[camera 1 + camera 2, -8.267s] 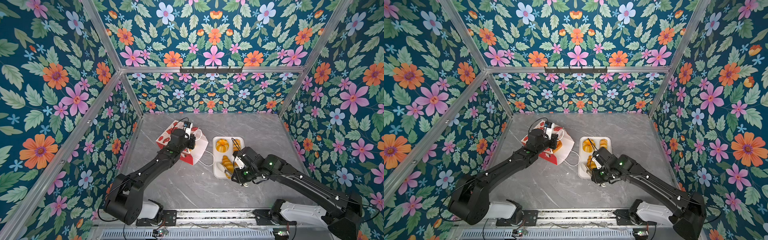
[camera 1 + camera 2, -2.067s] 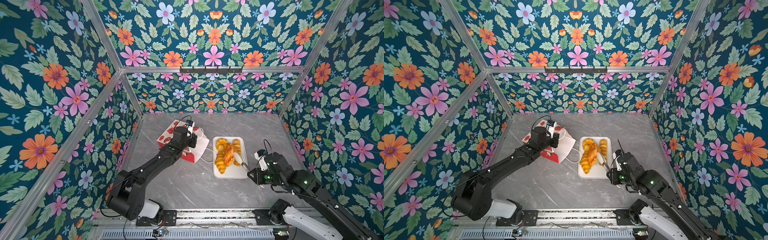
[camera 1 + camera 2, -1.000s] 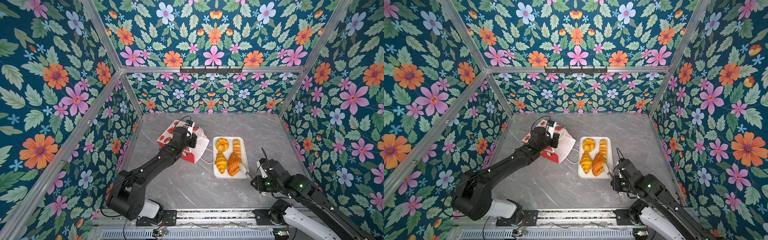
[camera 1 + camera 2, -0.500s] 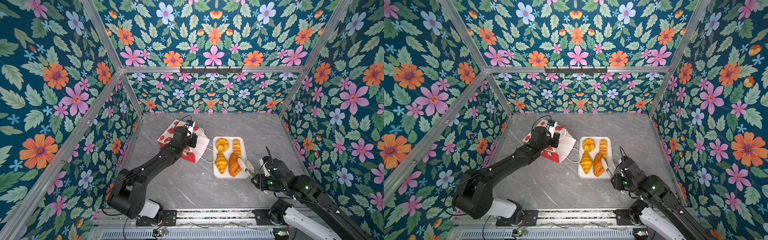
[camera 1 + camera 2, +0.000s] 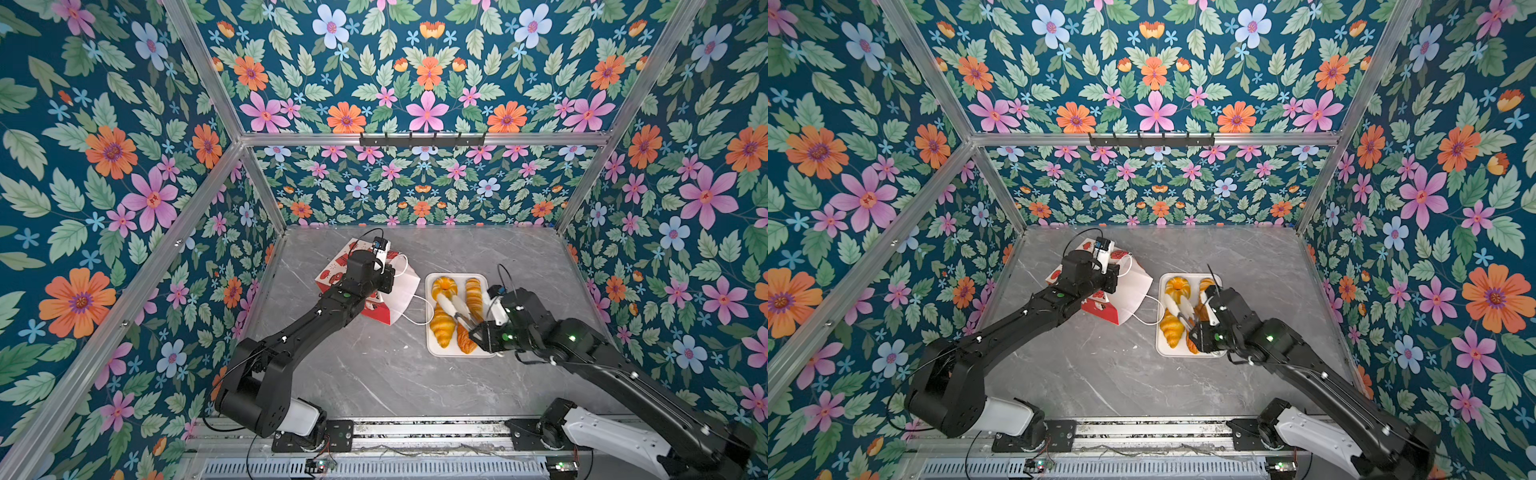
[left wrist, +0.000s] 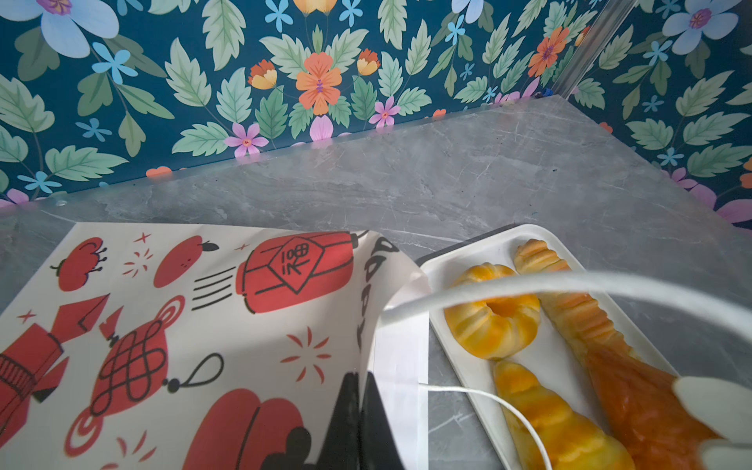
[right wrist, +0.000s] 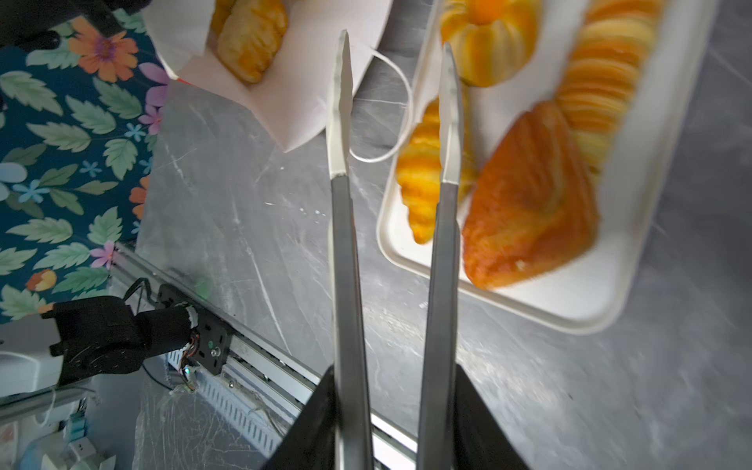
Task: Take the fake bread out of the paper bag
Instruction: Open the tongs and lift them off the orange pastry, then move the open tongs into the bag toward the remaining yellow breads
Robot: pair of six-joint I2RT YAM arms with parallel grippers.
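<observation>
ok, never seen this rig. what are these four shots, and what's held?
Two black robot arms, left and right, each end in a pincer and work on a grey table. Two pictures come from cameras overhead, the other two from cameras on the arms' wrists. A paper bag lies on its side, two toy pastries showing inside its mouth. Beside it a white tray holds four more: a ring bun, a twisted loaf, a croissant and a flaky pastry. The left pincer is shut on the bag's edge. The right pincer hangs open and empty over the tray.
</observation>
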